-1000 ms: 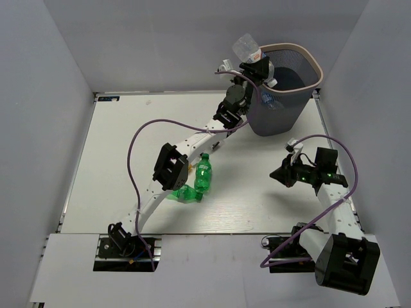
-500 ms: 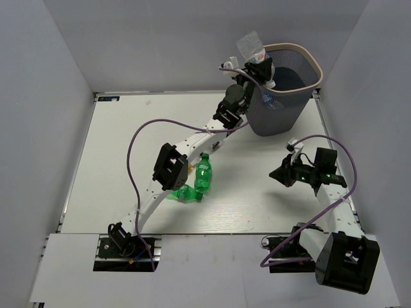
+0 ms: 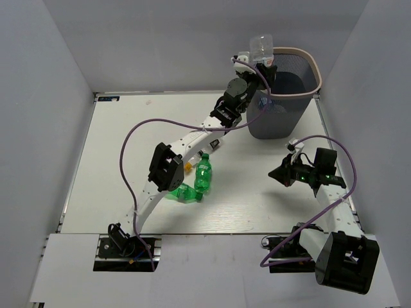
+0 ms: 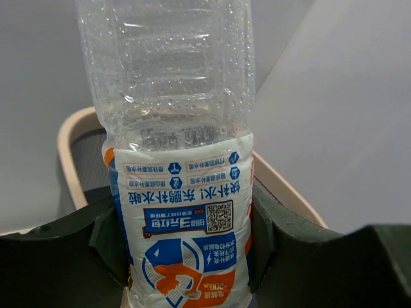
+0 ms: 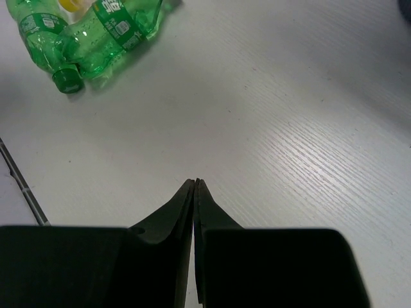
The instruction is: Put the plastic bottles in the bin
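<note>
- One clear bottle [image 3: 262, 46] with a blue-and-orange label, clamped at the label between the fingers of the left claw [image 3: 263, 63]. Its bare ribbed body sticks out past the fingertips.
- Change: a second ago this bottle leaned just short of the beige rim. The claw has since turned it, so it now stands over the rim's near edge.
- One mesh bin [image 3: 282, 119], directly below and just beyond that claw. The wrist view shows its rim curving behind the bottle.
- Judgement: the carry is nearly done. A little more reach inward, then letting go, should drop the bottle inside.
- Two green bottles [image 3: 203, 173] lying together on the table [image 3: 115, 147], far back from the left claw, beside that arm's elbow.
- One right claw [image 3: 277, 174], fingers pressed together on nothing, low over the table, with the green bottles well ahead of it.
</note>
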Available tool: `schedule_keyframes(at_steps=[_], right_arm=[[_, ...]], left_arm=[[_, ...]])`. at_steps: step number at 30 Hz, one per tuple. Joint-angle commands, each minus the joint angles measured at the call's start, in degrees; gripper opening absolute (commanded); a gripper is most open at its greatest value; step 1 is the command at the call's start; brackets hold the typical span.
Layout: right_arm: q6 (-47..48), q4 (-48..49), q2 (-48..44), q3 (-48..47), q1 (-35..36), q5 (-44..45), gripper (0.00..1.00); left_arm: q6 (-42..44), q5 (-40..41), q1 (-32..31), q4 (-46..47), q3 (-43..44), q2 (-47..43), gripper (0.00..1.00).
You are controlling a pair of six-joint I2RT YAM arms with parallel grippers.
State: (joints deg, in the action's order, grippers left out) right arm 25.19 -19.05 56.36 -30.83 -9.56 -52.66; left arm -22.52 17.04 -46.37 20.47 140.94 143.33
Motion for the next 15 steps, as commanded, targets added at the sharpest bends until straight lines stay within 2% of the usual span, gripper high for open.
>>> schedule_keyframes(at_steps=[1,8,9,10,13,14,15], right_arm=[[-1.1,2.1,-0.3,0.7,0.2,-1.6,0.07],[-1.4,2.3,-0.5,0.8,0.5,-1.7,0.07],[-1.5,2.3,-0.5,0.9,0.4,-1.8,0.07],[-1.6,2.5,-0.5,0.9,0.4,-1.8,0.07],[-2.2,2.7,-0.4,1.0,0.4,-2.1,0.10],[-2.1,2.7,-0.5,1.0,0.4,-2.0,0.12],[-2.0,2.7,-0.6,1.0,0.4,-2.0,0.12]], left_arm=[[5.9,-0.7,0.1,-6.7,-0.9,-6.4,0.56],[10.3,-1.2,0.1,-11.9,-2.8,-8.8,0.55],[10.3,-2.6,0.1,-12.5,-3.5,-9.5,0.57],[10.3,-3.2,0.1,-12.5,-4.1,-9.6,0.63],[10.3,-6.4,0.1,-13.6,-2.8,-8.9,0.71],[10.3,-7.0,0.1,-14.2,-2.1,-8.9,0.79],[10.3,-8.6,0.1,-14.2,-1.4,-8.2,0.95]])
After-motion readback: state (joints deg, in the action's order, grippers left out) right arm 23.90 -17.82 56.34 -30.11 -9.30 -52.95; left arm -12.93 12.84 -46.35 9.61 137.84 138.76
